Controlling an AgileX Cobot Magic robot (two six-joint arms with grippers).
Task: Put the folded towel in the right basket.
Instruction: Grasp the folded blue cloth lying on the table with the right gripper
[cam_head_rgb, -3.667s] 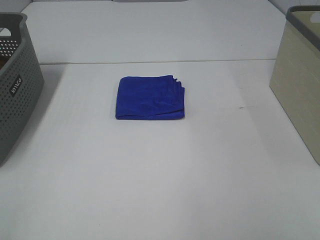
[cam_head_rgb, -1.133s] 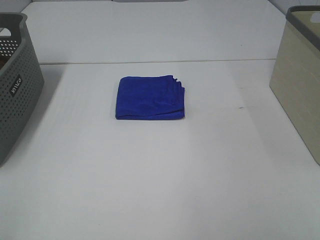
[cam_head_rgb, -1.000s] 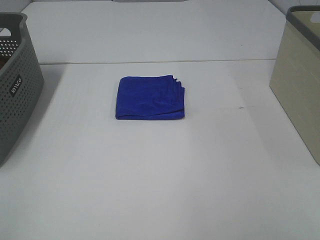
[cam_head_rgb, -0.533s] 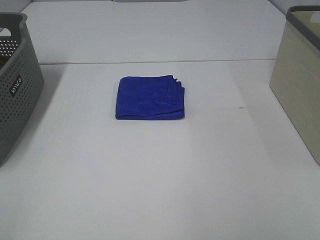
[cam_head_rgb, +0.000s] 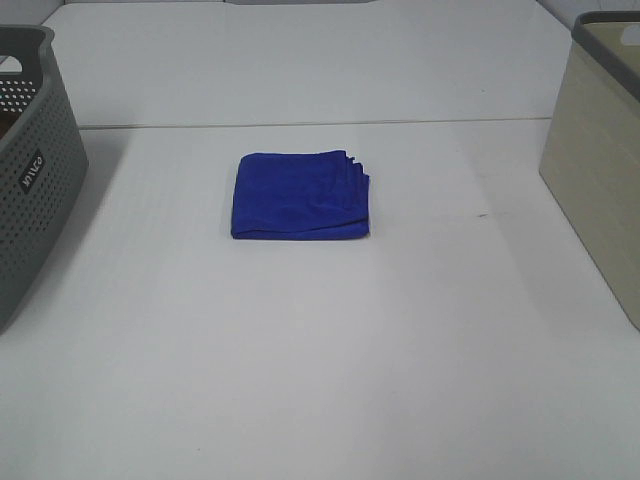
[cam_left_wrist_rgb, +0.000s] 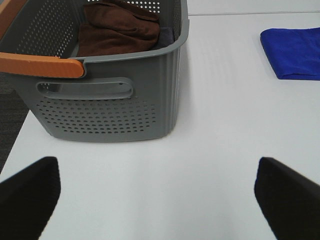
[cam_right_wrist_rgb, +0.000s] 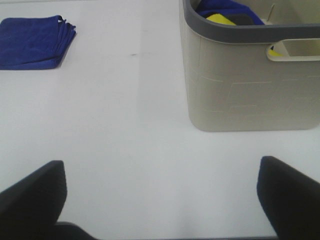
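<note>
A folded blue towel lies flat on the white table, a little behind the middle; it also shows in the left wrist view and the right wrist view. The right basket is beige with a grey rim and stands at the table's right edge; the right wrist view shows blue and yellow cloth inside it. My left gripper and right gripper are both open and empty, far from the towel. Neither arm shows in the exterior view.
A grey perforated basket stands at the left edge; the left wrist view shows it with an orange handle and a brown cloth inside. A seam runs across the table behind the towel.
</note>
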